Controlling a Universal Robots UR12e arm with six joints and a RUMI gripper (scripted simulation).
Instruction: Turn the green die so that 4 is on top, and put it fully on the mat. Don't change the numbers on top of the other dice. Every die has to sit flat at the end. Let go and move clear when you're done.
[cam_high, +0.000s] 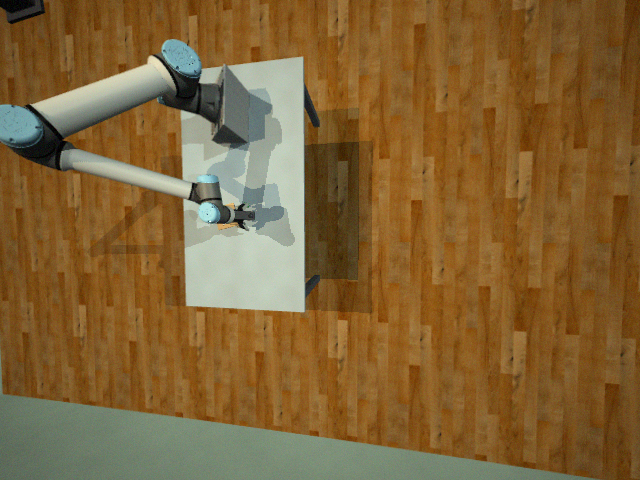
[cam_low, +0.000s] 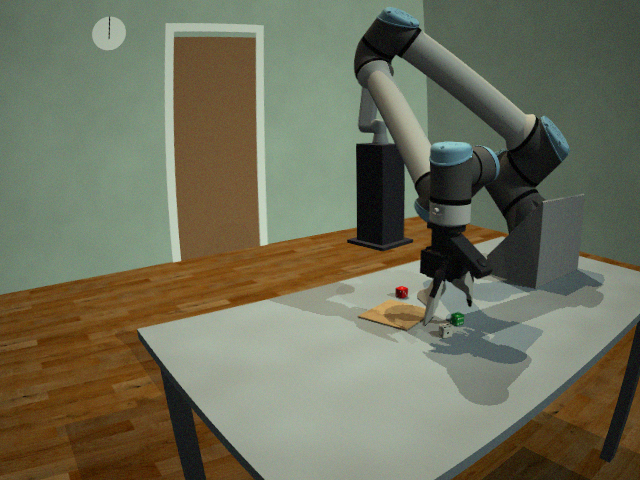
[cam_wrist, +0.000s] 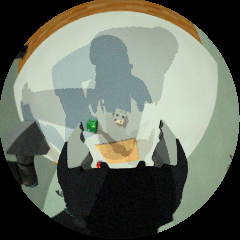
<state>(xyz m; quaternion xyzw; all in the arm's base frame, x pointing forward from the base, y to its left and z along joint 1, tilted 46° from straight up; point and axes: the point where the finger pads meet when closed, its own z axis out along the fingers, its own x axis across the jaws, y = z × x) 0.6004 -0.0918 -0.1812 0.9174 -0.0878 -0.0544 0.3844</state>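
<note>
The green die sits on the white table just off the mat's edge; its top number is too small to read. The tan mat lies flat, with nothing on it. My gripper is open and empty, low over the mat's edge. In the wrist view the green die is right by the left fingertip. A white die sits on the table close beside the green die. A red die sits on the table past the mat's far side.
The arm's grey base block stands at one end of the table. A dark pedestal stands on the wooden floor behind the table.
</note>
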